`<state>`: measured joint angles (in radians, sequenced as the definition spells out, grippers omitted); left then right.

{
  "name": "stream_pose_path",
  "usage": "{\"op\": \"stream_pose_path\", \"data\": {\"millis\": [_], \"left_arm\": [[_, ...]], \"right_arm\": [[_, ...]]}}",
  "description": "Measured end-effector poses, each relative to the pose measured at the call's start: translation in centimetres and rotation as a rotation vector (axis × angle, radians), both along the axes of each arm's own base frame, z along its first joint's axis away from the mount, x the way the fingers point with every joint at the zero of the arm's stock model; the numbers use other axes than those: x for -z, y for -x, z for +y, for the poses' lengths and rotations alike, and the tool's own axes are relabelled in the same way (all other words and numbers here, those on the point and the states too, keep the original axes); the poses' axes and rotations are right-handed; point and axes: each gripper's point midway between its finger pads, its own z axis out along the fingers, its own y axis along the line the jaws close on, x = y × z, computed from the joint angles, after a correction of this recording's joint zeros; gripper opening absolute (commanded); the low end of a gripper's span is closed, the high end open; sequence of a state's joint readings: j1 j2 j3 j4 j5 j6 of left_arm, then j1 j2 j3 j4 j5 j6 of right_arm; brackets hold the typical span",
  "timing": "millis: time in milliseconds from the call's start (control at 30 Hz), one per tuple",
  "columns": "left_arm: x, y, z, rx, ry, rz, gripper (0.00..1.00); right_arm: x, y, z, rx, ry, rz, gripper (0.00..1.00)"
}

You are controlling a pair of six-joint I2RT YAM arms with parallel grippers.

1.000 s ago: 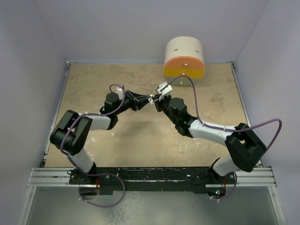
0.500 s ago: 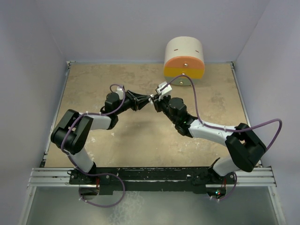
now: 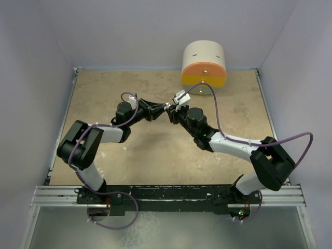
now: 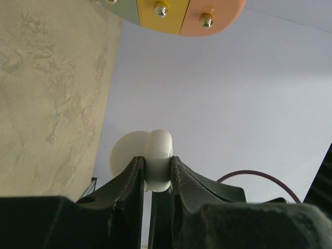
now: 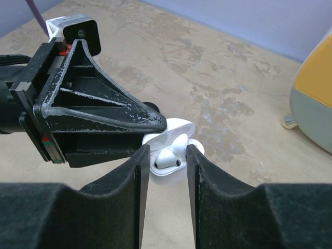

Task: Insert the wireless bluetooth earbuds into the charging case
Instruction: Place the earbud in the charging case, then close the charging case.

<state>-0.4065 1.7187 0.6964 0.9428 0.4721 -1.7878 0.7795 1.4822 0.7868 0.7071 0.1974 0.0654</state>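
At the near edge both arms rise from their rail (image 3: 57, 194) and lean in to meet over the middle of the worktop (image 3: 244, 111). The left pincer (image 4: 156, 162) is clamped on the white charging case (image 4: 155, 148), holding it out sideways with its lid (image 5: 176, 126) open. The right pincer (image 5: 168, 151) was shut a second ago; now its jaws stand a little apart, one on each side of the case, and a white earbud (image 5: 176, 142) sits in the case between them. I judge that it has just been let go and this insertion is as good as done, though I cannot tell whether it is fully seated. One other earbud shows in the case beside it.

The two pincers are almost touching, so the right one has little room sideways; backing straight out along its own line looks safest. Bare worktop lies open on all sides of the pair. Farther off, a rounded block (image 3: 204, 65) with an orange and yellow face stands at the far edge, well apart from the arms, and plain walls (image 3: 31, 78) close in three sides.
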Motion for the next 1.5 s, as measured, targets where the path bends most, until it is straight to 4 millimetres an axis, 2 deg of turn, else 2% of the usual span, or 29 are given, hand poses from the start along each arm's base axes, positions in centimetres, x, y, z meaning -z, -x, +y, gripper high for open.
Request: {"op": "stream_pose_path", "data": {"millis": [233,433,633,700,800,867,1000,1167,1367,1500], "left_arm": [[-0.7,0.0,0.0,-0.002,0.014,-0.032,0.0],[-0.7,0.0,0.0,-0.001,0.011,-0.038,0.0],[0.7,0.4,0.2,-0.002,-0.041,-0.032,0.0],[1.2,0.4,0.3,-0.006,-0.07,-0.036,0.0],[1.7,0.4,0.6,-0.02,-0.123,-0.049,0.0],[2.1,0.4,0.8,-0.029,-0.168,-0.059,0.0],[2.6,0.4,1.6,-0.051,-0.273,-0.104,0.0],[1.6,0.3,2.9,-0.102,-0.386,-0.193,0.0],[1.0,-0.4,4.0,-0.185,-0.414,-0.207,0.0],[1.9,-0.8,4.8,-0.251,-0.376,-0.13,0.0]], "right_arm": [[-0.6,0.4,-0.1,-0.006,-0.017,0.005,0.5],[-2.2,0.3,-0.6,0.007,-0.051,-0.007,0.56],[-6.0,0.2,-3.3,0.093,-0.129,-0.033,0.72],[-7.6,0.1,-4.5,0.148,-0.16,-0.034,0.73],[-8.4,-0.1,-5.7,0.217,-0.179,-0.01,0.74],[-7.8,-0.2,-6.1,0.246,-0.164,0.021,0.74],[-4.8,-0.3,-6.5,0.289,-0.105,0.11,0.75],[-1.1,0.0,-6.9,0.315,-0.052,0.193,0.76],[1.7,0.7,-6.9,0.289,-0.019,0.228,0.73],[3.1,1.5,-6.0,0.224,-0.018,0.208,0.85]]}}
